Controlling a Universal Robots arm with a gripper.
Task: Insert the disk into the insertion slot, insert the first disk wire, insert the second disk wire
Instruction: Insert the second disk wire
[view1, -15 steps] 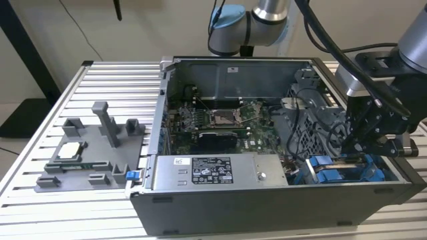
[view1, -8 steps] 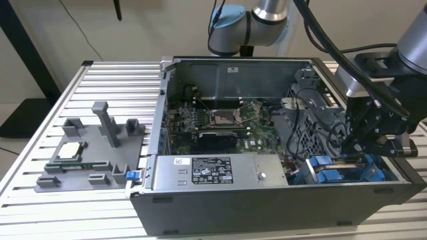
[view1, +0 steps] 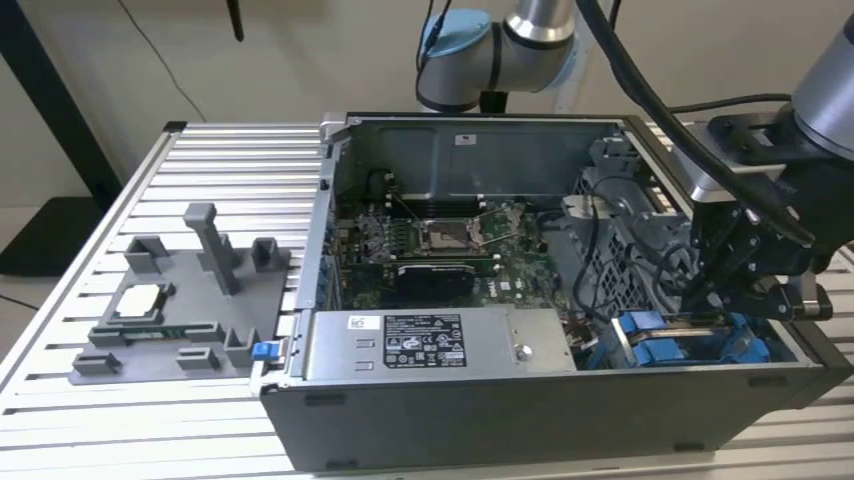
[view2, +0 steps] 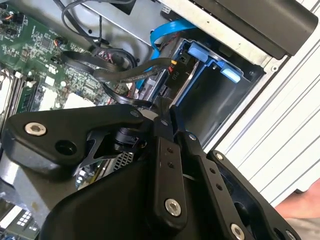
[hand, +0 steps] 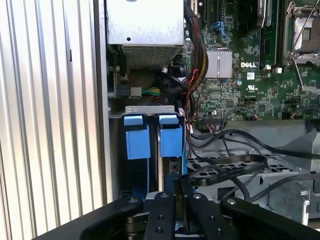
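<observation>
A beige wall backs a desk (view1: 80, 300) of ribbed white slats, with a dark stand at the exterior view's far left. On the desk, toward 9 o'clock, sits a grey fixture plate (view1: 180, 305) with upright posts. At the centre stands an open grey computer case (view1: 534, 420), its green motherboard (view1: 441, 245) exposed and a labelled grey power-supply box (view1: 434, 345) near the front wall. At about 4 o'clock inside the case, the black end effector (view1: 707, 300) reaches down to the insertion slot (view1: 687, 345), where blue plastic tabs (hand: 150, 135) sit side by side at the bay's mouth. The end effector is clenched. Black cables (hand: 235, 165) loop just beside the bay. The disk cannot be made out clearly within the blue frame.
</observation>
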